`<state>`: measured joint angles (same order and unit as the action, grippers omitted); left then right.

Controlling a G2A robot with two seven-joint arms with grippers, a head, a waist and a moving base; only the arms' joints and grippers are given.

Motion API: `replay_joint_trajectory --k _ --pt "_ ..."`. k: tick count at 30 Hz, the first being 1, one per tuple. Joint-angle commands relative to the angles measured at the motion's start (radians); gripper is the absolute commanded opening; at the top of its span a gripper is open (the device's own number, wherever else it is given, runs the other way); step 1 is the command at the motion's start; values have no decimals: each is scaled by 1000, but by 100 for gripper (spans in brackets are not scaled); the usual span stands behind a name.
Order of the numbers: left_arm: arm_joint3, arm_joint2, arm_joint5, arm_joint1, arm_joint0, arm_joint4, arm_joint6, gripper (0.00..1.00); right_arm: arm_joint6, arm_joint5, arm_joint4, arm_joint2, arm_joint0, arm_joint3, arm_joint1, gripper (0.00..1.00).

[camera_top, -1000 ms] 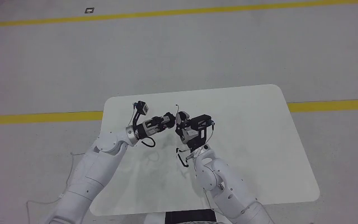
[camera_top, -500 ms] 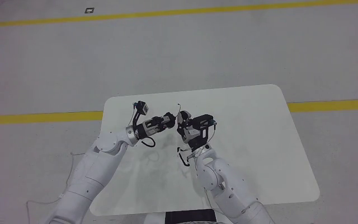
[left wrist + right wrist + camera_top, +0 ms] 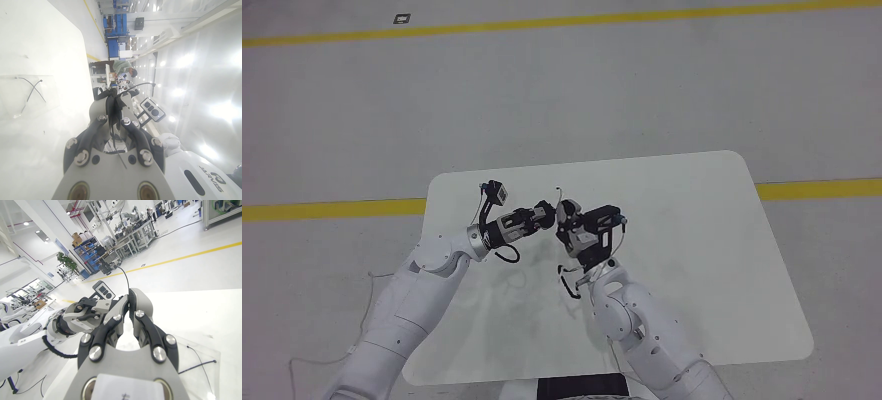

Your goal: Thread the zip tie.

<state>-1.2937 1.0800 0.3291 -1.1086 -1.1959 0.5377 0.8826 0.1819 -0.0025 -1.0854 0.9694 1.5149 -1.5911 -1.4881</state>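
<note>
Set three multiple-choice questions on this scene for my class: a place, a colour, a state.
1. The spare ties lie: A) on a clear sheet on the table; B) on the floor; C) in a bin.
2. The held tie is: A) red; B) black; C) yellow.
3. The right jaws are: A) wide open; B) shut on nothing; C) shut on the tie.
1A, they cross on the sheet; 2B, its strap is black; 3C, the strap rises from the closed jaws.
</note>
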Motion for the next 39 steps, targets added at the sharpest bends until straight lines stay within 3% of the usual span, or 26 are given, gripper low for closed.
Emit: replay_joint_trajectory --k 1,7,9,10,12,27,31,36,37,38,39 --pt "0 0 0 0 0 0 0 0 -3 0 -1 0 -1 2 0 0" --pt "0 0 0 0 0 0 0 0 -8 1 -1 0 -2 2 1 0" --pt "0 0 0 0 0 0 0 0 -7 1 1 0 -2 1 1 30" --pt "0 0 0 0 0 0 0 0 -6 1 2 0 -1 1 1 37" --pt "0 0 0 0 0 0 0 0 -6 0 3 0 -1 1 1 41" --pt "0 0 0 0 0 0 0 0 18 -10 24 17 12 -11 5 40" --pt "0 0 0 0 0 0 0 0 26 -45 70 42 31 -14 9 40" --pt "0 0 0 0 0 0 0 0 -9 -136 149 87 63 -14 21 42" --pt "0 0 0 0 0 0 0 0 -39 -161 177 93 67 -16 24 50" --pt "0 0 0 0 0 0 0 0 -56 -173 193 100 69 -20 25 100" --pt "0 0 0 0 0 0 0 0 -56 -173 193 100 69 -20 25 100"
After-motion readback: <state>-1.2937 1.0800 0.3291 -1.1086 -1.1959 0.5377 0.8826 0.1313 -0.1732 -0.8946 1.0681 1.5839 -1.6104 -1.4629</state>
